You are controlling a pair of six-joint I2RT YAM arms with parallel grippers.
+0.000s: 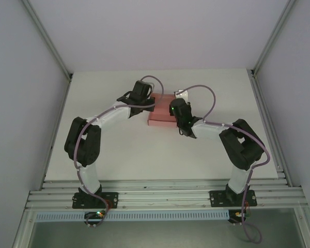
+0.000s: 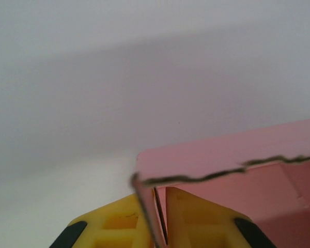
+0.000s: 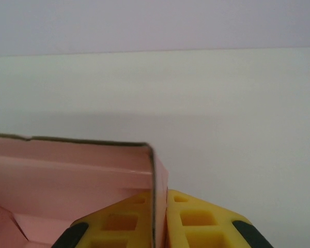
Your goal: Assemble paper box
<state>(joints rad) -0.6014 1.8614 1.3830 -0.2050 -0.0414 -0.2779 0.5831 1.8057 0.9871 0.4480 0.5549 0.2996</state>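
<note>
The pale pink paper box [image 1: 161, 117] is held up as an open box over the middle of the white table, between both arms. My left gripper [image 1: 147, 102] is shut on its left wall; in the left wrist view the yellow fingers [image 2: 196, 219] pinch that thin card wall [image 2: 147, 217], with the box's inside [image 2: 279, 191] to the right. My right gripper [image 1: 174, 114] is shut on the right wall; the right wrist view has its yellow fingers [image 3: 206, 225] clamping the wall's edge [image 3: 152, 201], the box's pink inside [image 3: 67, 181] to the left.
The white table [image 1: 119, 155] runs out to metal frame rails on either side [image 1: 268, 119]. A grey back wall rises beyond the far edge. Cables [image 1: 206, 90] loop above both wrists.
</note>
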